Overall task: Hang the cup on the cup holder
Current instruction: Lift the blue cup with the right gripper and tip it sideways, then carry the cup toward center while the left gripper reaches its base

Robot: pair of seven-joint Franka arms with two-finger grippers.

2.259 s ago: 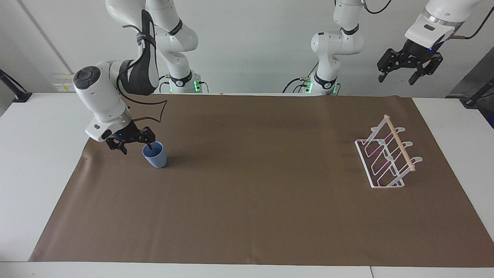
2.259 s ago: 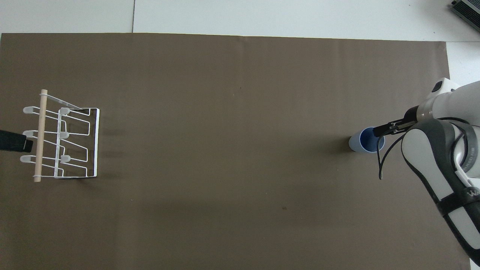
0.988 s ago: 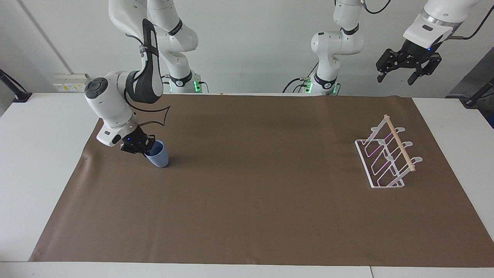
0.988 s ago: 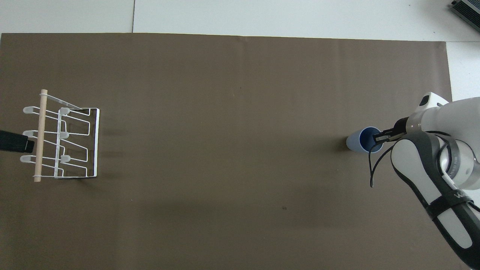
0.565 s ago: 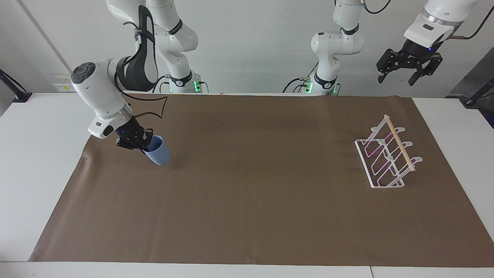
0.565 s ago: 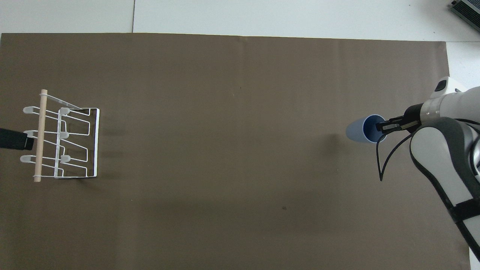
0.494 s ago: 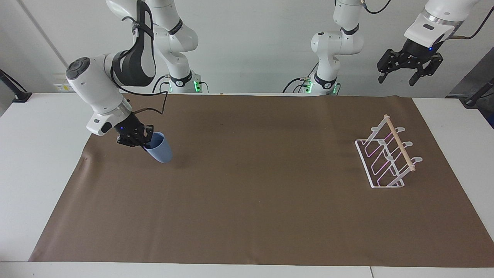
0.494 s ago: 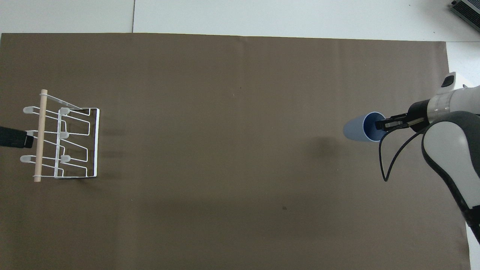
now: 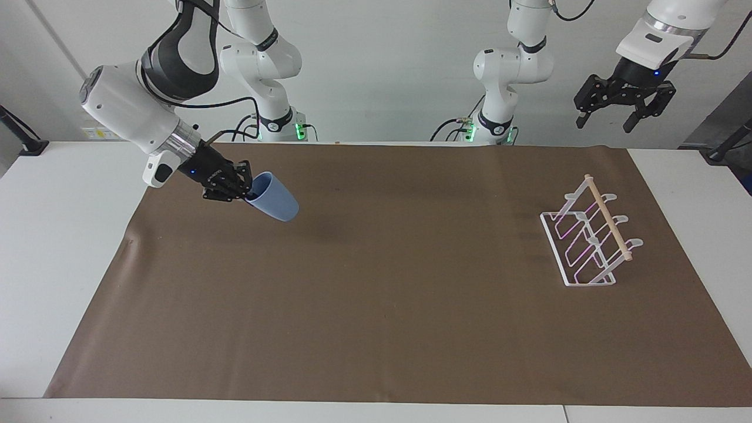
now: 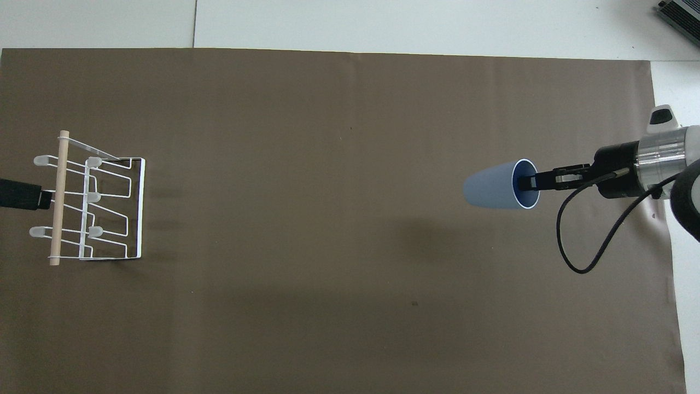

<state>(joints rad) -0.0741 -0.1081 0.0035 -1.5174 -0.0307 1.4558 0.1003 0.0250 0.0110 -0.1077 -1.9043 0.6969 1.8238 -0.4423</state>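
The cup (image 9: 272, 200), a light-blue tumbler, is held clear of the worktop (image 9: 59, 235), tipped partway over with its base pointed toward the middle of the mat; in the facing view it is seen at the upper left of the frame, and in the overhead view at the right of the frame, over the brown mat (image 9: 376, 305) toward the right arm's end. Its rim is gripped by the right end effector (image 9: 244, 189), whose fingers are pinched together on the cup's wall, one fingertip being seen inside the mouth in the overhead view (image 10: 528, 182). A faint shadow is cast on the mat below the cup. The cup holder (image 9: 589, 240), a white wire rack with a wooden dowel along its top, is set on the mat well apart from the cup, at the right of the facing frame, toward the left arm's end. The left end effector (image 9: 624, 114) is held high at the upper right of the facing frame, its fingers spread wide and nothing between them, while that arm waits.
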